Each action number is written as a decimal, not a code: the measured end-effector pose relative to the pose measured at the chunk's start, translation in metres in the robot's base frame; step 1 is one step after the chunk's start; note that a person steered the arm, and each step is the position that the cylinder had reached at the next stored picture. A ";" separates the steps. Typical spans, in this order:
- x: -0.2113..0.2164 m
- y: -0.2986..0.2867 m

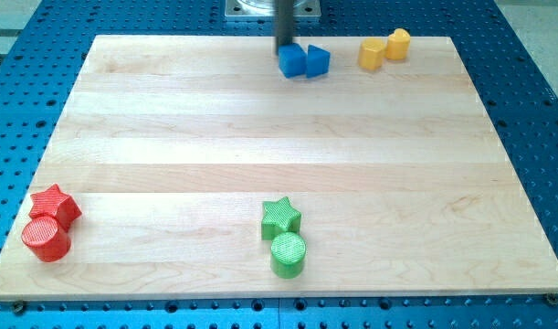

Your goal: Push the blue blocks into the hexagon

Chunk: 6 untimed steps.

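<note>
Two blue blocks sit side by side near the view's top centre: a blue cube-like block [292, 61] and a blue wedge-like block [317, 62] touching it on the right. My tip [284, 47] is at the top left edge of the left blue block, touching or nearly touching it. A yellow hexagon block [372, 54] lies to the right of the blue pair, with a yellow heart block touching it on its upper right.
A red star [55, 205] and a red cylinder [47, 238] sit at the bottom left. A green star [280, 217] and a green cylinder [289, 254] sit at the bottom centre. The wooden board [169, 137] lies on a blue perforated table.
</note>
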<state>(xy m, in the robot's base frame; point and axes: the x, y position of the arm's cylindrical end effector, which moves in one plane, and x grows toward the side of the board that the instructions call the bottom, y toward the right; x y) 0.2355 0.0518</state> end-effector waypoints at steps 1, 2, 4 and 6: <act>-0.010 -0.050; -0.001 -0.093; 0.043 -0.070; 0.048 0.046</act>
